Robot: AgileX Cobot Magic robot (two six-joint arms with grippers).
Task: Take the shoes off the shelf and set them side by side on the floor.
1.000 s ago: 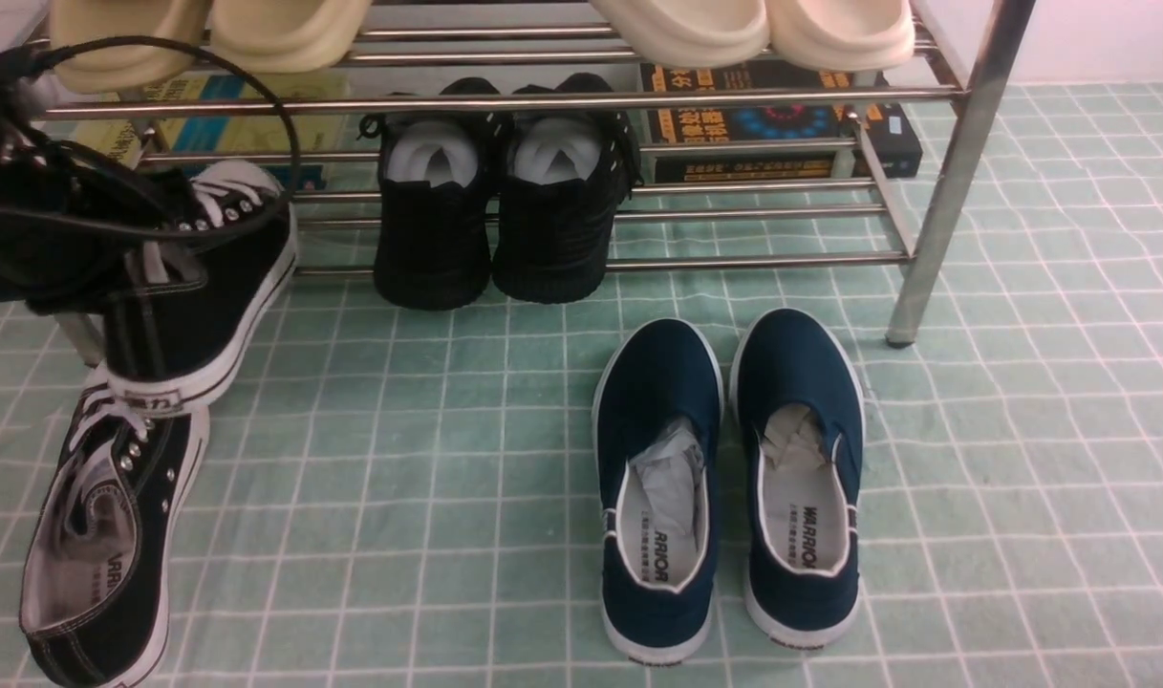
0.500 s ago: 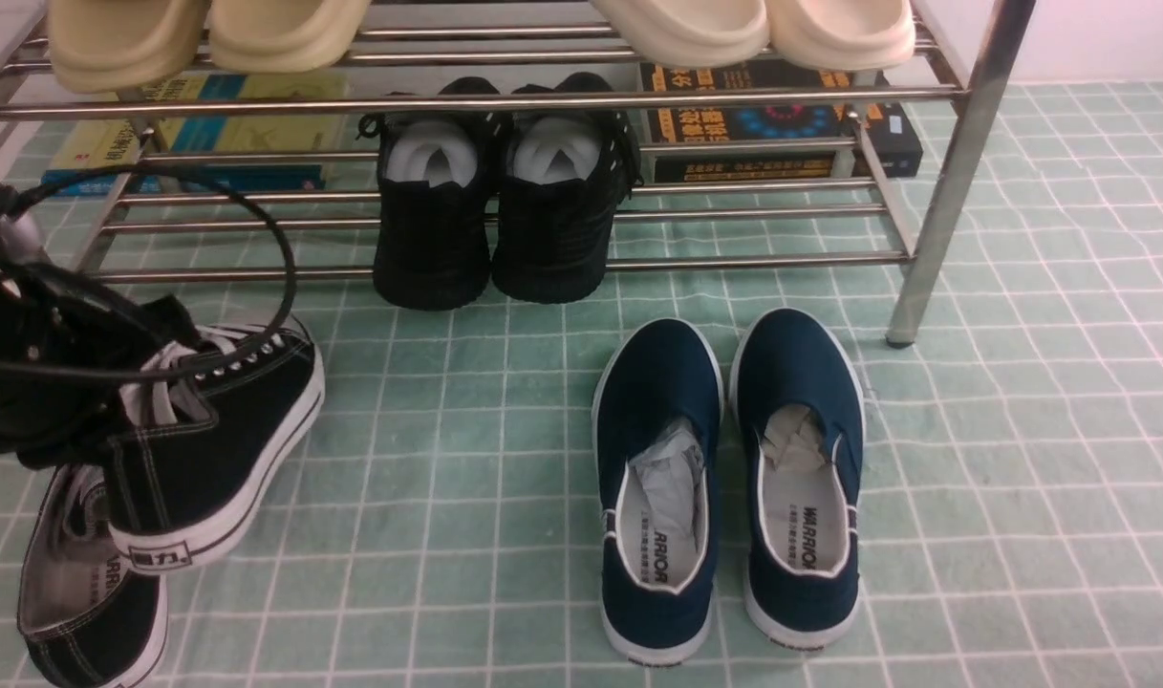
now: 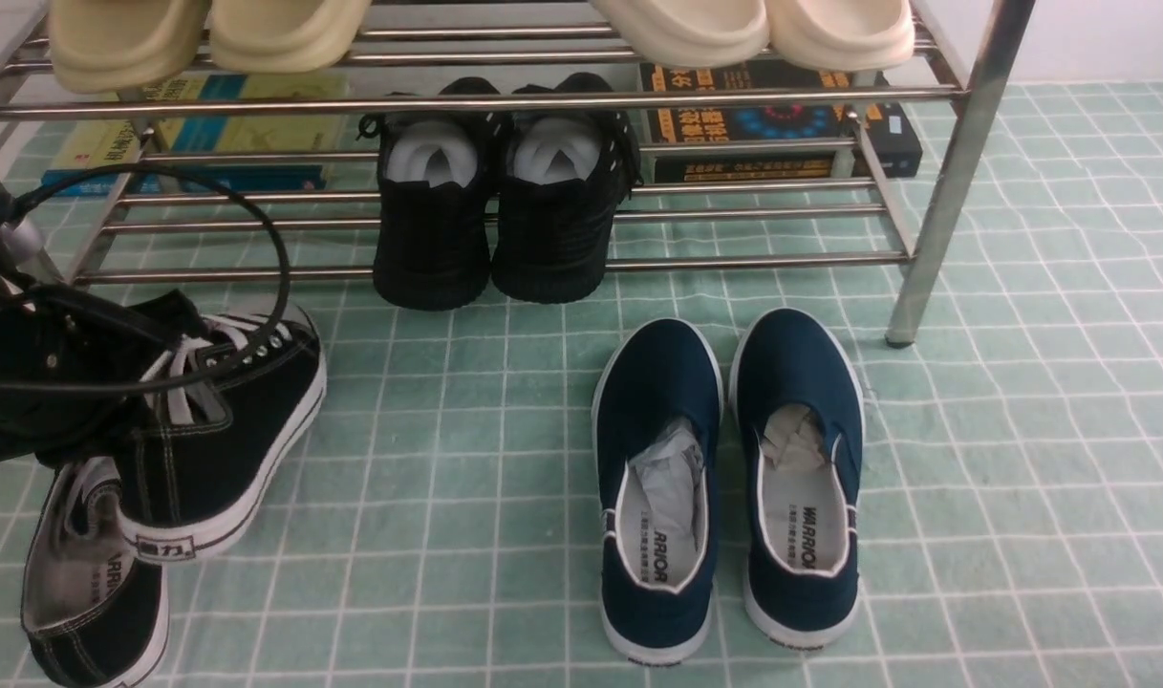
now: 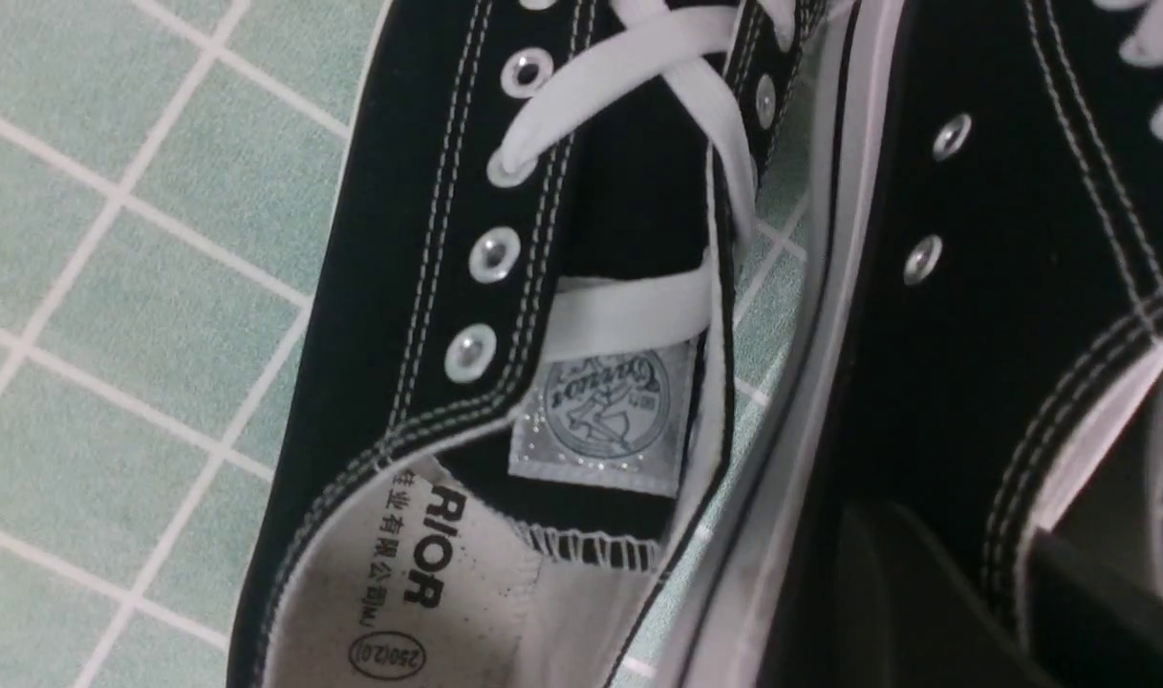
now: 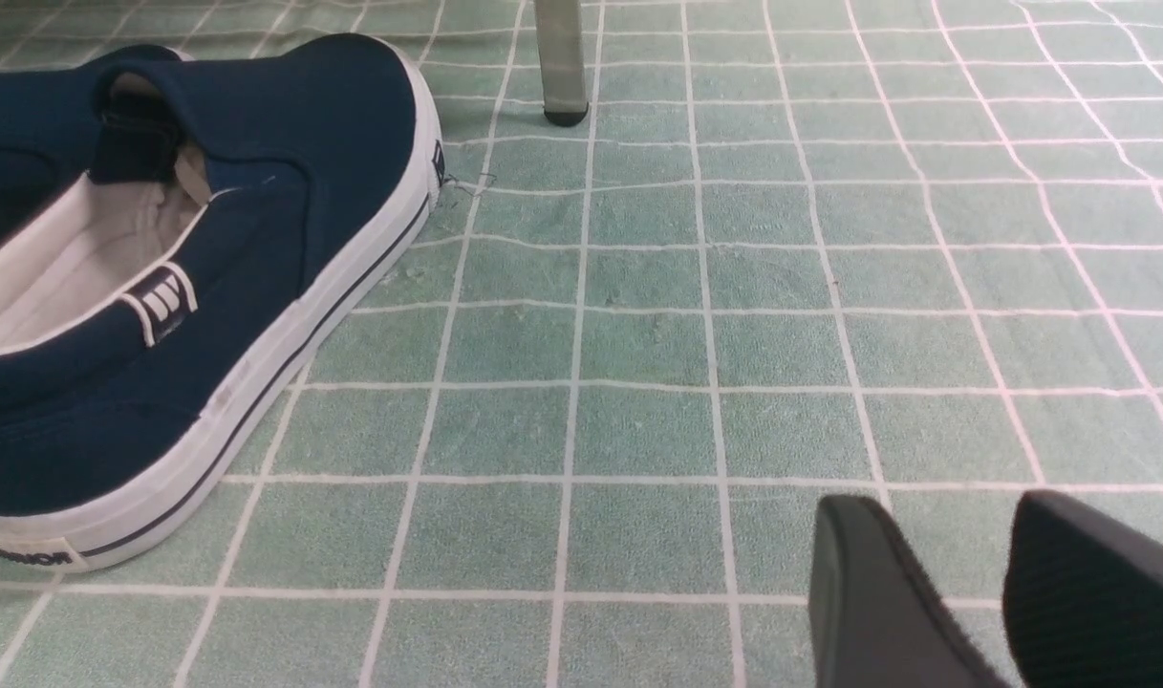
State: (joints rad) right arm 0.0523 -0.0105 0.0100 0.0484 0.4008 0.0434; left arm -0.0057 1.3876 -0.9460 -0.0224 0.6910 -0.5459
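One black canvas sneaker [image 3: 94, 583] lies on the pale green grid floor [image 3: 466, 459] at the front left. The second sneaker [image 3: 223, 420] hangs low right beside it, its heel overlapping the first; I cannot tell if it touches the floor. My left gripper [image 4: 1001, 573] is shut on this second sneaker's [image 4: 1001, 287] side wall, one finger outside and one inside the opening. The lying sneaker [image 4: 505, 287] shows its laces and insole in the left wrist view. My right gripper [image 5: 939, 521] hovers open over bare floor, nothing between its fingers. The chrome shelf [image 3: 505, 98] stands behind.
Navy slip-ons [image 3: 657, 487] [image 3: 801, 478] sit side by side on the floor at centre right. All-black shoes with white stuffing [image 3: 495, 210] rest on the lowest tier. Beige slippers [image 3: 753, 29] fill the upper tier. Books [image 3: 782, 124] lie under the shelf. A shelf leg [image 3: 935, 239] stands right.
My left arm has come down and slightly right with the second sneaker, from shelf height to just beside the lying one. In the last half second it barely moved.
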